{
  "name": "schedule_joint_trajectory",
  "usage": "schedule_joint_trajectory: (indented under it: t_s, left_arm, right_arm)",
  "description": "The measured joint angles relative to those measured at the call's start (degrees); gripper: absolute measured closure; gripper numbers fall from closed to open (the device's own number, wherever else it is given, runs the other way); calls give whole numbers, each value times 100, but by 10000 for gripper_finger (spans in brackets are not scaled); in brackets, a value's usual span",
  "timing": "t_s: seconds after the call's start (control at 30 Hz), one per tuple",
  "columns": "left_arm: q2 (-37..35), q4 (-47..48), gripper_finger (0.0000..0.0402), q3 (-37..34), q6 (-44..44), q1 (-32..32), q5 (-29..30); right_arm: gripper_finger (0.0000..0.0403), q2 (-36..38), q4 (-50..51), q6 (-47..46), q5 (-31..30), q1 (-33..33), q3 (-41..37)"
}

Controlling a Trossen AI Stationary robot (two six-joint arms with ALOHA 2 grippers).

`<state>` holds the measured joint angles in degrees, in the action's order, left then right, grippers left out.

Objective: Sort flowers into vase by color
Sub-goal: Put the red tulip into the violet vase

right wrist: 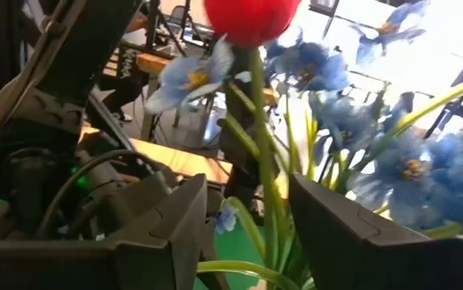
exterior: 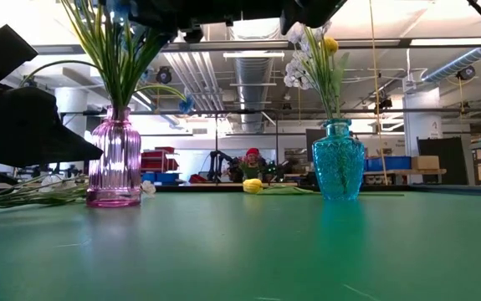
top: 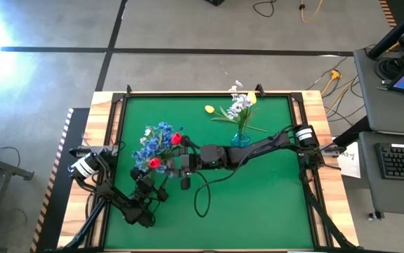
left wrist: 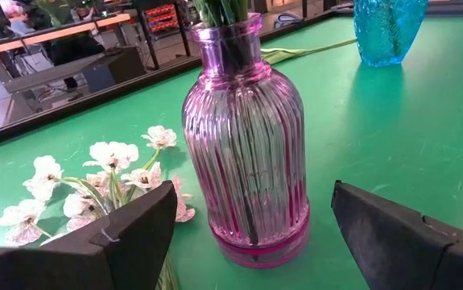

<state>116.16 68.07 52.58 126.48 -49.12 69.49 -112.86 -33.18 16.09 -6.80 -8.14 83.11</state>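
Observation:
A pink ribbed glass vase (exterior: 113,159) (left wrist: 247,153) holds blue flowers (top: 154,144) and red tulips (top: 176,138). My right gripper (top: 177,163) (right wrist: 247,234) reaches in from the right, open. A red tulip's (right wrist: 251,16) green stem (right wrist: 262,161) stands between its fingers, and no touch shows. My left gripper (top: 147,181) (left wrist: 253,193) is open above the table, one finger on either side of the vase's body, apart from it. A teal vase (top: 240,139) (exterior: 338,159) holds white flowers (top: 240,104) and a yellow bud (exterior: 330,44).
A white flower spray (left wrist: 110,173) lies on the green mat beside the pink vase. A yellow tulip (top: 209,109) (exterior: 253,185) lies on the mat behind the teal vase. The table's wooden rim (top: 187,93) frames the mat. A desk with a keyboard (top: 402,160) stands to the right.

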Motion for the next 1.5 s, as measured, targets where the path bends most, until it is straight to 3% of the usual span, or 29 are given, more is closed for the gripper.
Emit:
schedule_joint_trajectory:
  t_s: [0.6,0.87,1.5]
  left_arm:
    - [0,-42,84,0,-5,0,-31]
    - [0,-50,84,0,-18,0,-87]
    - [0,-63,84,0,-42,0,-122]
  right_arm:
    - [300,-234,32,191,-75,2,299]
    - [386,-234,231,308,-79,24,437]
    - [390,-234,600,-336,-71,190,470]
